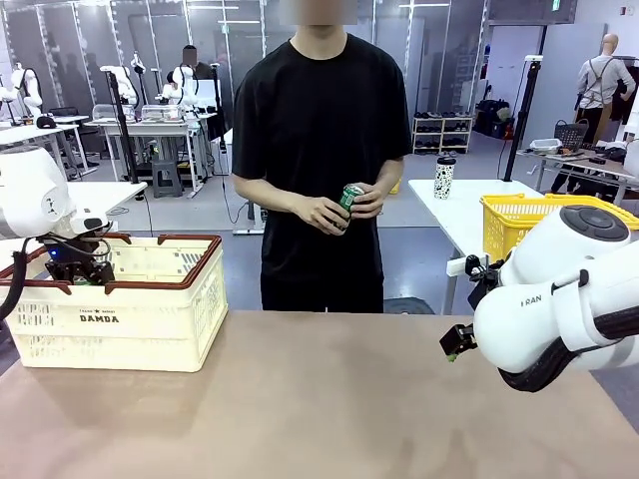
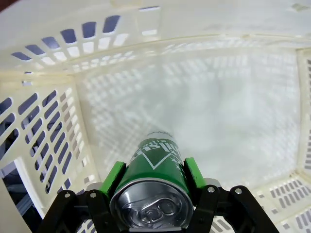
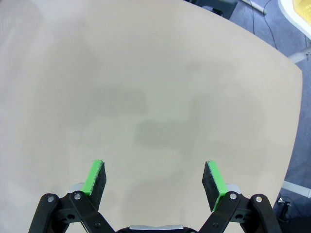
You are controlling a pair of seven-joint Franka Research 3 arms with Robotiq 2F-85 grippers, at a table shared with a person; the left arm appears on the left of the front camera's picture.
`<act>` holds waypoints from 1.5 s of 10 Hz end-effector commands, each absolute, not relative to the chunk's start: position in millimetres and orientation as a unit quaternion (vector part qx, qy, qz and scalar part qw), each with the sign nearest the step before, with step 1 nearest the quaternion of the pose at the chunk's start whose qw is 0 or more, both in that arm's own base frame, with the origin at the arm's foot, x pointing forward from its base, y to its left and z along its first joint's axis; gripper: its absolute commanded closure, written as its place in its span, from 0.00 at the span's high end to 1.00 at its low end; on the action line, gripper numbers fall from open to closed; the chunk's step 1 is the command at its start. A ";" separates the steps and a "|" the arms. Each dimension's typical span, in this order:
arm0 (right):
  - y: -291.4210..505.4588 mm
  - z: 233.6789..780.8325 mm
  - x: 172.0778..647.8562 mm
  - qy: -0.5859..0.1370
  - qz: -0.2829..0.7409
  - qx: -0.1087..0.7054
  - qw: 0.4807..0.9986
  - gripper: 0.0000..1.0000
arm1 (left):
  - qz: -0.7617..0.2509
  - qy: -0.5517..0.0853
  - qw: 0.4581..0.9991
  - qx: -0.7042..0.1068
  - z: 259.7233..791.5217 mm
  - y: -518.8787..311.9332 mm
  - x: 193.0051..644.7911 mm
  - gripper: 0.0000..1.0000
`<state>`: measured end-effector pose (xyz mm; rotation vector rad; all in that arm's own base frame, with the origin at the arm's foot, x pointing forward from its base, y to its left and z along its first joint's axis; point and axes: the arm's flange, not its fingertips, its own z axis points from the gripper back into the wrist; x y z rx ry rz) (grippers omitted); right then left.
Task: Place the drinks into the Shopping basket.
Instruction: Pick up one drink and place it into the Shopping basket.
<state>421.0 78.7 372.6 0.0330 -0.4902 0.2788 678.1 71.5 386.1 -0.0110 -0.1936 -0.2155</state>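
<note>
At left, the Shopping basket (image 1: 110, 299) is seen on the table (image 1: 329, 409), with the left gripper (image 1: 80, 271) lowered inside its dark rim. In the left wrist view, the left gripper (image 2: 151, 175) is shown closed on a green can (image 2: 154, 155): the can is clamped by its sides between the green pads (image 2: 114, 175), its pull-tab top is turned toward the camera, and it is held above the lattice floor of the Shopping basket (image 2: 48, 131). Whether the can touches the floor cannot be told.

At centre, beyond the table's far edge, a second green can (image 1: 349, 197) is held at waist height in both hands (image 1: 324, 213) of a person in a black shirt.

At right, the right gripper (image 1: 457, 342) is poised above the table. In the right wrist view, the right gripper (image 3: 154, 177) is shown with its jaws spread wide and nothing between them, over bare tabletop (image 3: 146, 73). Farther right, on another table behind, a spotted tumbler (image 1: 444, 177) and a yellow mesh basket (image 1: 519, 220) are seen.
</note>
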 end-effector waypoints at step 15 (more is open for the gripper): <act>77.6 372.7 420.9 -0.242 0.140 0.017 0.960 1.00 | -0.138 -0.072 0.988 0.007 382.6 66.8 666.6 1.00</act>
